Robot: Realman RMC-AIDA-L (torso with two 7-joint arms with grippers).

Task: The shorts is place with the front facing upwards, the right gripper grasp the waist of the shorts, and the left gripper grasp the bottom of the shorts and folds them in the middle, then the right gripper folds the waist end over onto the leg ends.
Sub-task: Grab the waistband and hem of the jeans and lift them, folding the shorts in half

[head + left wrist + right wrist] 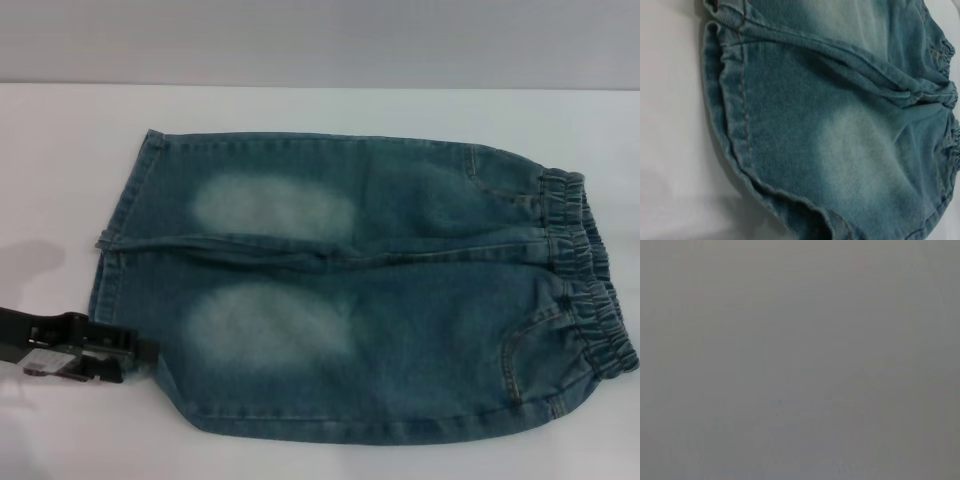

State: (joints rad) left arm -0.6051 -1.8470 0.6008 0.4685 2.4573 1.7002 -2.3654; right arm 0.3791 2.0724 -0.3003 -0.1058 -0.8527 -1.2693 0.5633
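Note:
The blue denim shorts (380, 300) lie flat on the white table (60, 150), with pale faded patches on both legs. The ruffled elastic waist (585, 270) is at the right. The two straight leg hems (112, 270) are at the left. My left gripper (140, 352) sits low over the table at the near left, just beside the nearer leg's hem. The left wrist view looks closely at that stitched hem (727, 110), with the waist ruffles (947, 55) farther off. The right gripper is out of view, and the right wrist view shows only flat grey.
Bare white table (320, 460) surrounds the shorts on all sides. A grey wall (320, 40) runs behind the far table edge.

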